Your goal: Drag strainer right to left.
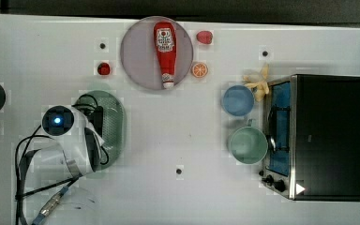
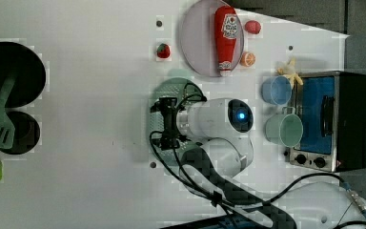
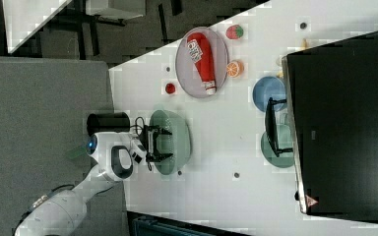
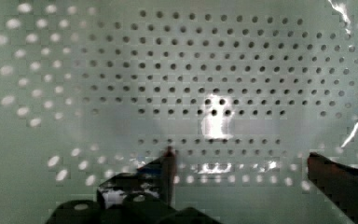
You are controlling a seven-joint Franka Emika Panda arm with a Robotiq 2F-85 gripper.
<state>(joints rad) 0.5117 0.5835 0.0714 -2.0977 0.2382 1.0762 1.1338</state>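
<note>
Strainer (image 1: pixel 115 123) lay on the white table (image 1: pixel 178 140), toward the top view's left, well apart from the blue bowl (image 1: pixel 238 99) and green cup (image 1: pixel 247 145) beside the toaster oven (image 1: pixel 326 136) at the top view's right. Its position suggested the drag was largely done. Gripper (image 4: pixel 240 163) sat inside the basket, close over the perforated floor. Fingers (image 4: pixel 168 170) stood apart, holding nothing. Judged a reach into the bowl so the fingers push against the inner wall, rather than pinching the rim; whether a finger touched the floor or wall, could not tell. Ketchup bottle (image 1: pixel 164 52) lay flat on the grey plate (image 1: pixel 138 54), clear of the drag path, as did the small fruit pieces around the plate.
</note>
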